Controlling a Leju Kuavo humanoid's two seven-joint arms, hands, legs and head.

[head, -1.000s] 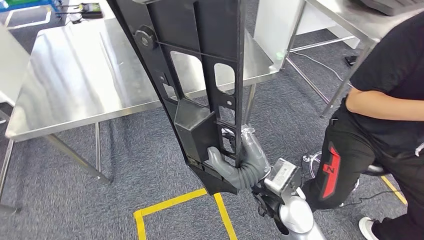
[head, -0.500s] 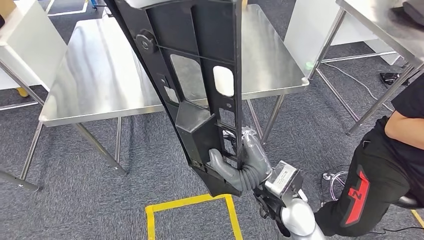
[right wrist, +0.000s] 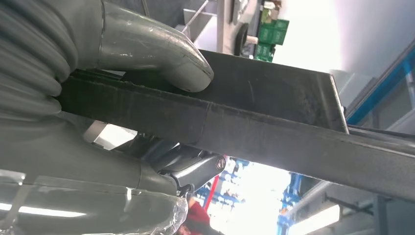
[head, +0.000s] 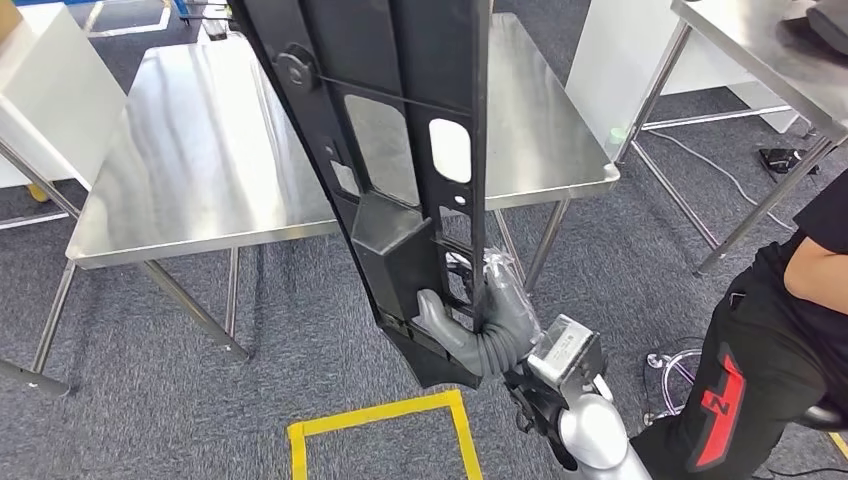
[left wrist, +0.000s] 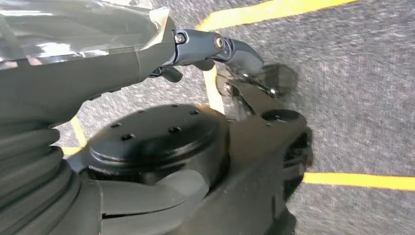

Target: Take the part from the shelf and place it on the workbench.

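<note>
A long black plastic part (head: 400,150) with several cut-outs stands nearly upright in the head view, its top past the picture's upper edge. My right hand (head: 490,325) grips it near its lower end, thumb on the front face and fingers behind. In the right wrist view the thumb (right wrist: 156,54) presses on the edge of the part (right wrist: 274,132). The steel workbench (head: 200,150) lies behind the part, its top bare. My left hand (left wrist: 98,73) hangs over the carpet, fingers apart and holding nothing.
A person in black (head: 770,340) sits close at the right. A second steel table (head: 760,50) is at the back right and a white panel (head: 50,90) at the far left. Yellow tape (head: 380,415) marks the grey carpet below the part.
The camera has turned, so the workbench now sits more centred and the person is nearer the right edge. The part stays in my right hand's grip, unchanged.
</note>
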